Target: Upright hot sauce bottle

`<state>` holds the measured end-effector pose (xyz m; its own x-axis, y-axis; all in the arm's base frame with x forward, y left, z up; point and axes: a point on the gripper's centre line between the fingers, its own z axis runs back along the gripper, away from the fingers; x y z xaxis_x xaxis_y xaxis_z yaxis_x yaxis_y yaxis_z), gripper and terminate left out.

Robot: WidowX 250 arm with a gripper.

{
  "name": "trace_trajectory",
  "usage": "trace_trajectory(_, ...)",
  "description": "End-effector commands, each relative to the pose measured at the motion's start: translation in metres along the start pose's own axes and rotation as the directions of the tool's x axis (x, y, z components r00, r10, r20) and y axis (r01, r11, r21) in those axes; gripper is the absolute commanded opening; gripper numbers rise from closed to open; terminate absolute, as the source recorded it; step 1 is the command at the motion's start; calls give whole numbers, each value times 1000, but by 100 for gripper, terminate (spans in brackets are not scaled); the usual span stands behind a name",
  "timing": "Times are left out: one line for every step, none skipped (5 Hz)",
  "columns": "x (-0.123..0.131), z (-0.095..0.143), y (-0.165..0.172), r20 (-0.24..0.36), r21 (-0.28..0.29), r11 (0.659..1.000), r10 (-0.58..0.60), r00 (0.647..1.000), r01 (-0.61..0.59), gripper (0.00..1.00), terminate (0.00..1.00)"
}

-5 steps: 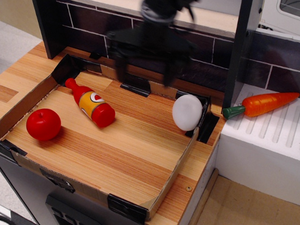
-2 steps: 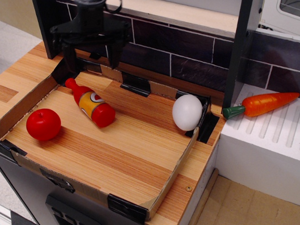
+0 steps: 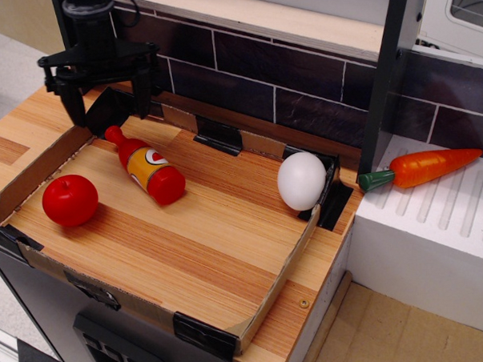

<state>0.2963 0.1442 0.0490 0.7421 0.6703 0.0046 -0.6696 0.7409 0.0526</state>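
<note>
The hot sauce bottle (image 3: 147, 166) lies on its side in the wooden tray (image 3: 205, 255), neck pointing to the back left, red with a yellow-orange label and a white-and-red oval mark. My black gripper (image 3: 108, 100) hangs above the tray's back left corner, just over the bottle's cap end. Its two fingers are spread wide apart and hold nothing.
A red apple (image 3: 70, 200) sits at the tray's left. A white egg (image 3: 302, 181) rests against the tray's right wall. A toy carrot (image 3: 421, 167) lies on the white ribbed drainer at right. A dark tiled wall runs behind, with black posts at left and right.
The gripper has swept from the back middle over the tray leftward to above the bottle's neck and has come lower. The bottle, apple and egg have not moved.
</note>
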Motion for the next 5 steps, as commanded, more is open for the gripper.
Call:
trace_trajectory(14, -10, -1, 61, -23, 999, 38, 997, -36, 100, 0)
trace_trajectory(12, -19, -2, 93, -56, 992, 117, 989, -113, 100, 0)
trace_trajectory(11, -23, -1, 96, -50, 987, 156, 983, -152, 100, 0)
trace_trajectory(8, -32, -2, 124, -62, 977, 210, 970, -203, 100, 0)
trace_trajectory(9, -35, -1, 107, -96, 931, 362, 926, -352, 100, 0)
